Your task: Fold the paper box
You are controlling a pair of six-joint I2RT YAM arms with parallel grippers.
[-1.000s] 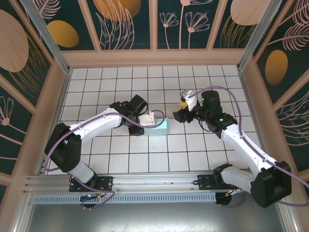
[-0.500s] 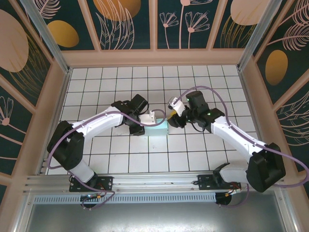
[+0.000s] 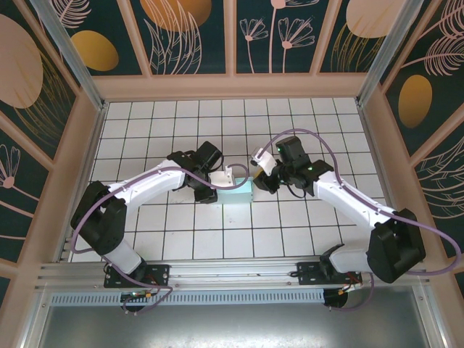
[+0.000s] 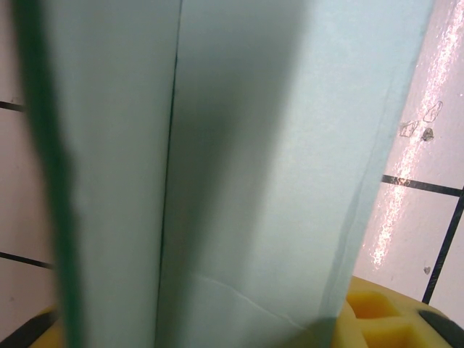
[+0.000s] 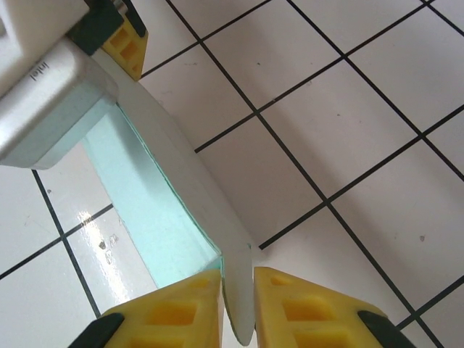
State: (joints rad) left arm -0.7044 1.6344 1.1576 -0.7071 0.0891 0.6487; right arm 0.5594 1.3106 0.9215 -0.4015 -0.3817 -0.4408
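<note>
Gripping paper box (image 3: 238, 193) at one end, left fingers (image 4: 377, 313), right fingers (image 5: 168, 313) pinching its opposite panel edge

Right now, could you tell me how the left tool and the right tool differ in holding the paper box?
The left tool stands wide, its fingers spread across broad panels of the paper box; the right tool stands narrow, pinching one thin flap edge. The left tool holds the box's left end, the right tool its right end. Both have yellow fingertips and hold the same box.
</note>
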